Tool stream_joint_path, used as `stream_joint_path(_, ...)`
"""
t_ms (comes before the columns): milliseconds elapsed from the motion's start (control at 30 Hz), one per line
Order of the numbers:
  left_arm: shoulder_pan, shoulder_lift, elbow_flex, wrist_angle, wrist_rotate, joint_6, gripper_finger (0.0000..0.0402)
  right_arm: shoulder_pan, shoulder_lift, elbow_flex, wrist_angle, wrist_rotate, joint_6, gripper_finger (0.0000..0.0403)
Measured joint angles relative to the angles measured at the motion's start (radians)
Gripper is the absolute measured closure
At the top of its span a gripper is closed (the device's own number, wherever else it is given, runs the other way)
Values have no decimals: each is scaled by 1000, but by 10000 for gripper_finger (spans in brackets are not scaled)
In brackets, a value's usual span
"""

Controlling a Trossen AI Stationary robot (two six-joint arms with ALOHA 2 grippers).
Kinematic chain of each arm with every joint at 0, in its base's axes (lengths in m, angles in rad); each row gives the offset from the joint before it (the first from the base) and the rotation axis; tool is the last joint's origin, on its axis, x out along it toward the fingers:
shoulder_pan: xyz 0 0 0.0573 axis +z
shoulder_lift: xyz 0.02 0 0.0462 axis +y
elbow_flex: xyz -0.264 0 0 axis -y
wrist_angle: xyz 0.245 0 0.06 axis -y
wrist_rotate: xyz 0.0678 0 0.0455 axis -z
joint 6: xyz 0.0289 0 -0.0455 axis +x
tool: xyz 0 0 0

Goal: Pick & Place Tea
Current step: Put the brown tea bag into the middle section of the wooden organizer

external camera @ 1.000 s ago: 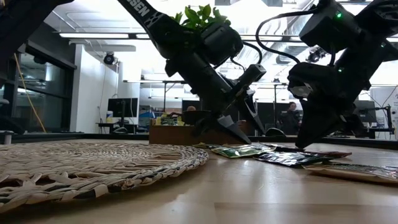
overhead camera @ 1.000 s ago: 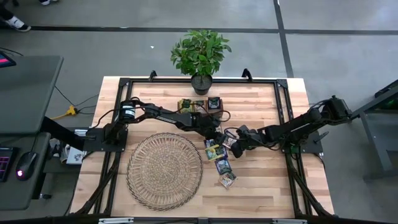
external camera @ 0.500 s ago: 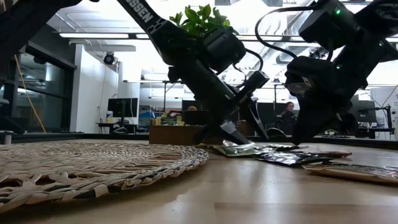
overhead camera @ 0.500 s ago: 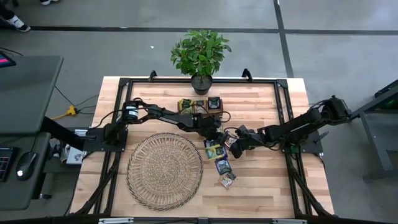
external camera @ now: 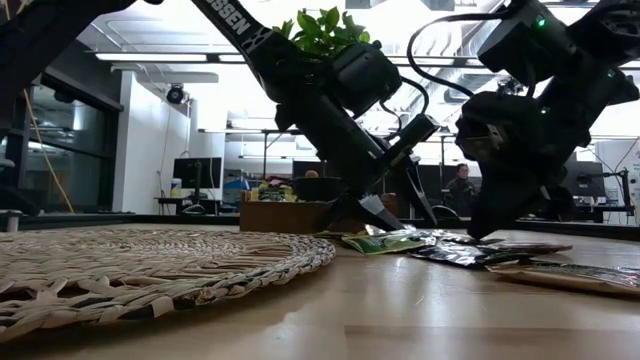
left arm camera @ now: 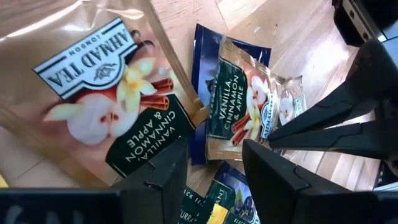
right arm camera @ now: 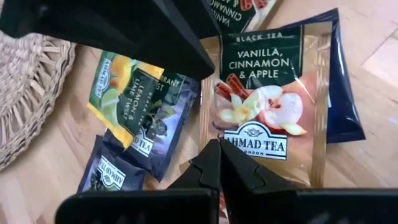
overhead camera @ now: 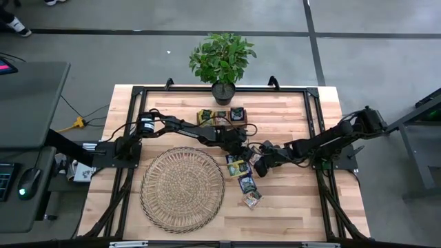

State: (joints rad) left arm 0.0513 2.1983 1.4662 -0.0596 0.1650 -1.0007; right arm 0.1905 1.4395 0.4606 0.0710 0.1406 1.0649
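While both arms reach in toward the middle of the wooden table [overhead camera: 289, 200], their grippers meet over a small scatter of tea sachets [overhead camera: 242, 173] lying just right of the round wicker mat [overhead camera: 182, 188]. The left gripper [overhead camera: 239, 147] hangs low over the far end of the scatter with its fingers [left arm camera: 273, 180] spread apart and nothing between them; below them lies a pale vanilla, cinnamon and apple sachet [left arm camera: 242, 102] overlapping a dark navy one [left arm camera: 204, 56]. The right gripper [overhead camera: 262, 164] comes in from the right with its fingers [right arm camera: 217, 165] pressed together, their tips down at the edge of the same pale vanilla, cinnamon and apple sachet [right arm camera: 264, 99]. Beside that one lie a yellow-green lemon and lime sachet [right arm camera: 124, 93] and dark ones [right arm camera: 112, 171]. More sachets sit in the small wooden tray [overhead camera: 222, 116] on the far side, near the potted plant [overhead camera: 222, 60].
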Motion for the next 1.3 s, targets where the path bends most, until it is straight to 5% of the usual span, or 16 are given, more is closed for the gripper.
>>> stream_joint_path(767,-15,2,0,15,37,0,250,0,1,0,9,-21,-26,403)
stream_joint_path(1133,-13,3,0,9,35,14,392,0,1,0,9,-25,-27,403)
stream_joint_path(1300,-13,3,0,11,35,25,393,0,1,0,9,-35,-34,403)
